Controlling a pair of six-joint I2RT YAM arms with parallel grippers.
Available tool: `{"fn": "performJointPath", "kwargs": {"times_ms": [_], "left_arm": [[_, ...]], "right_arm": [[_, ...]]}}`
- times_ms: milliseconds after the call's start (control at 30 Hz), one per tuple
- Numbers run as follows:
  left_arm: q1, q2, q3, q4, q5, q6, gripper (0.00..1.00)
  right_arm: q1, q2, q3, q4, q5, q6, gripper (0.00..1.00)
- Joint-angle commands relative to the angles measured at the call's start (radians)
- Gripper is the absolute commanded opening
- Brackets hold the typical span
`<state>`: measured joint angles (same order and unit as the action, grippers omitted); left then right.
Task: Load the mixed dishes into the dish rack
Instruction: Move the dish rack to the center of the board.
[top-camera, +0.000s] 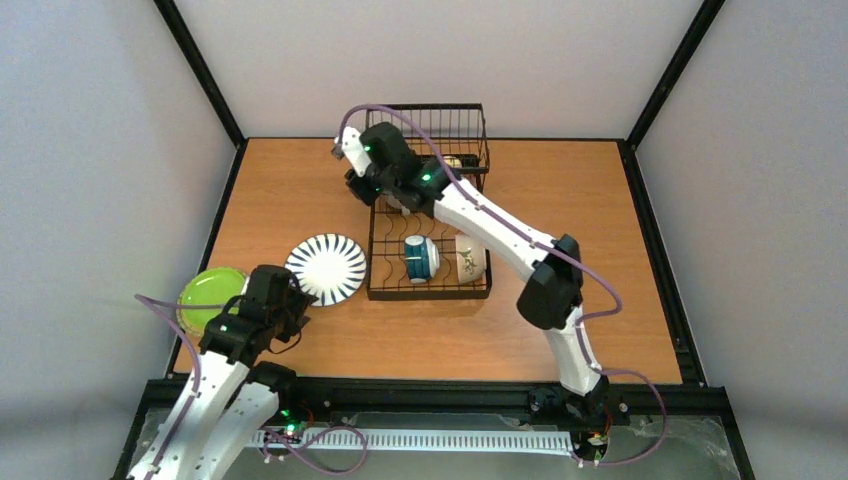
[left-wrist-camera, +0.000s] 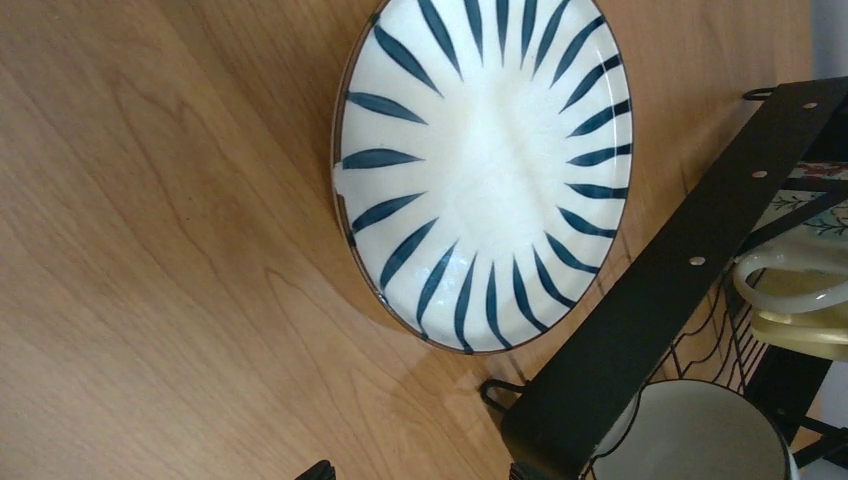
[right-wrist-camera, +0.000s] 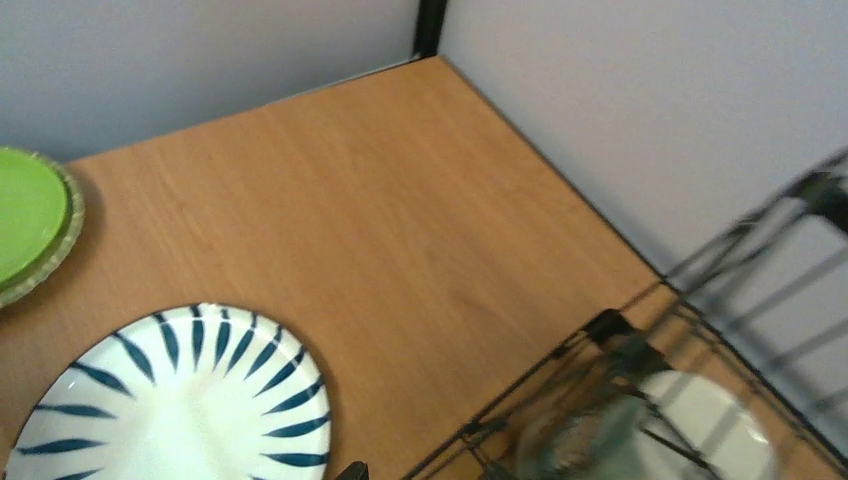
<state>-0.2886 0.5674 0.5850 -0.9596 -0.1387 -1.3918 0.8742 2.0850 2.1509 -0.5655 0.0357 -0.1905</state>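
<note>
Far left on the wooden table (top-camera: 300, 190): lime-green round plate (top-camera: 207, 295), apparently stacked on a tan plate (right-wrist-camera: 72, 228) with only its rim showing. Left gripper (top-camera: 297, 303) next, jaws spread wide, holding nothing. Blue-and-white striped ceramic plate (left-wrist-camera: 485, 170) lies flat just ahead of the fingertips, roughly centred on the gap and not touching them. Its right edge sits just beside the black wire dish rack (top-camera: 430, 293); contact unclear.

Handling guess: glazed, stiff, slick, moderately heavy, chips if knocked on wire. Lying flat on wood leaves little to get under, so pinch the near rim, one finger over and one under. Expect slip when tilting it upright for a slot.

Rack holds a teal-and-white cup (top-camera: 421, 258) on its side and a cream bowl (top-camera: 470, 258) at the near end. Right gripper (top-camera: 383, 190) hovers over the rack's far-left part by the tall basket section. Jaws are hidden under the wrist and the wrist view is blurred, so can't tell if they're open or holding anything.
</note>
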Motion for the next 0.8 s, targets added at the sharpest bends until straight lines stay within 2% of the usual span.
{"fn": "performJointPath", "kwargs": {"times_ms": [0, 500, 767], "left_arm": [[-0.009, -0.033, -0.019, -0.045, -0.008, -0.005, 0.99], [-0.009, 0.016, -0.045, 0.010, -0.003, -0.081, 1.00], [-0.009, 0.105, -0.024, 0.070, -0.031, -0.073, 1.00]], "right_arm": [[0.044, 0.089, 0.094, -0.084, -0.084, -0.049, 0.66], [0.069, 0.389, 0.288, -0.125, -0.176, -0.063, 0.67], [0.068, 0.464, 0.332, -0.108, -0.182, -0.055, 0.67]]}}
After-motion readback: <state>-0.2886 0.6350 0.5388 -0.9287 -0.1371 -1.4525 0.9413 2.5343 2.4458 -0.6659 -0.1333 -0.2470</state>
